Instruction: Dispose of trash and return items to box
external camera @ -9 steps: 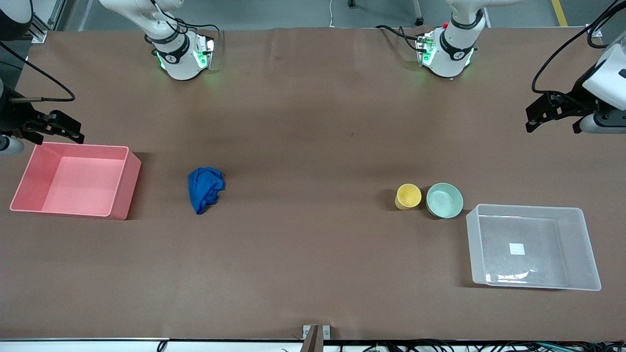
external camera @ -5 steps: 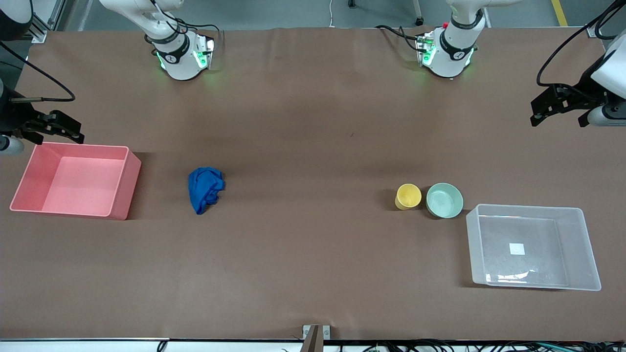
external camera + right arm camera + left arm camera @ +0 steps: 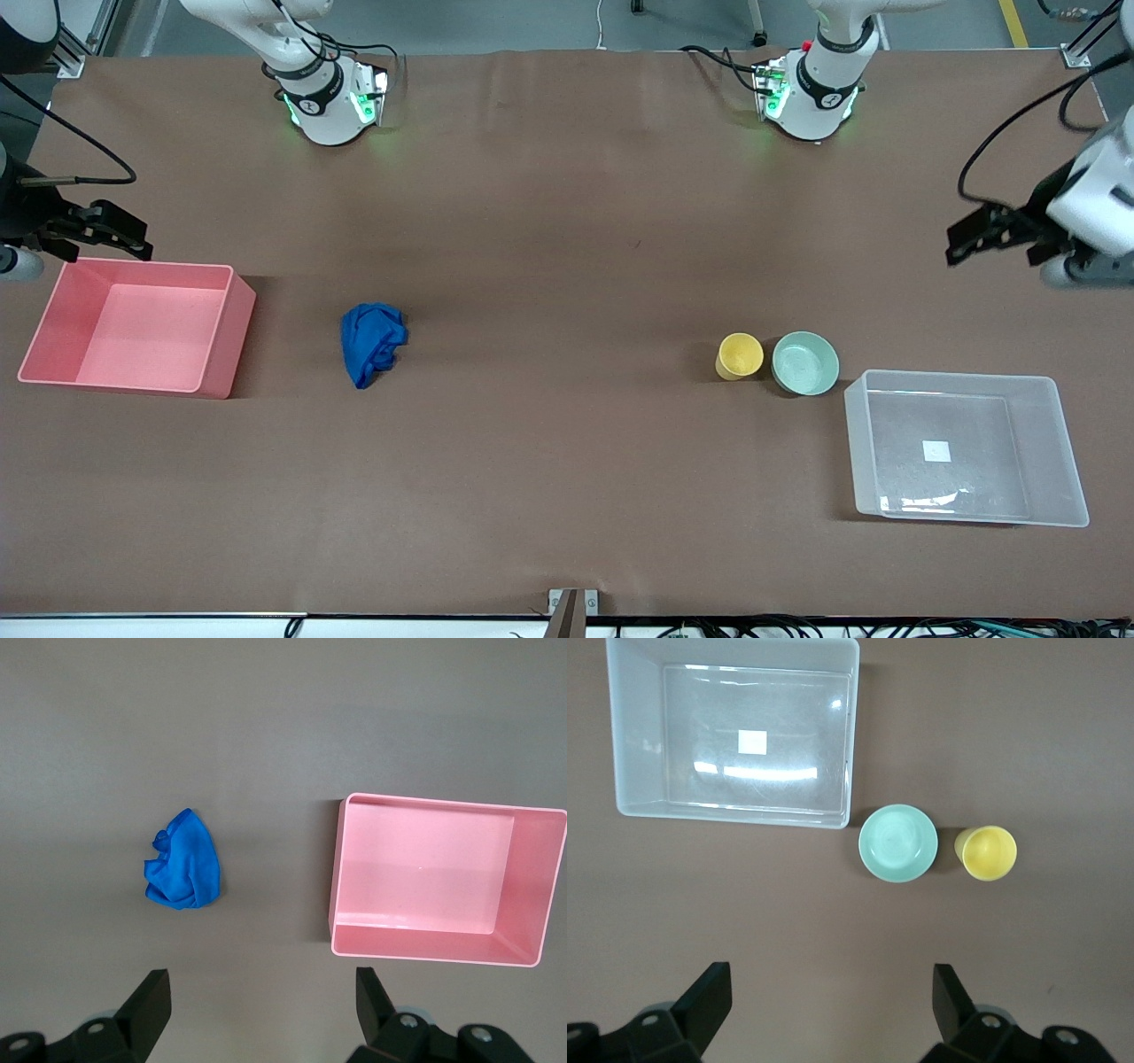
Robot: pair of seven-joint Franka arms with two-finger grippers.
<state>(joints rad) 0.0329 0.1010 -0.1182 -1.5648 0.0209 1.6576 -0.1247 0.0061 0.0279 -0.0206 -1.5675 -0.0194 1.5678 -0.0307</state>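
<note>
Clear box point(image 3: 966, 447), empty, near the desk point(image 3: 567, 221) corner at the left arm's end; yellow cup point(image 3: 740, 355) and mint bowl point(image 3: 804, 362) just beside it; blue trash point(image 3: 372, 341) by pink bin point(image 3: 133, 326). Left hand point(image 3: 992, 232), fingers apart, has dipped toward the items, probably starting the pick. Right hand point(image 3: 102, 232), apart, waits, its arm cut off at the edge

on the table there are one blue wad point(image 3: 372, 342), one yellow cup point(image 3: 740, 355), one mint-green bowl point(image 3: 804, 362), one clear box point(image 3: 966, 447), one pink bin point(image 3: 137, 326), and two grippers, both spread open.
</note>
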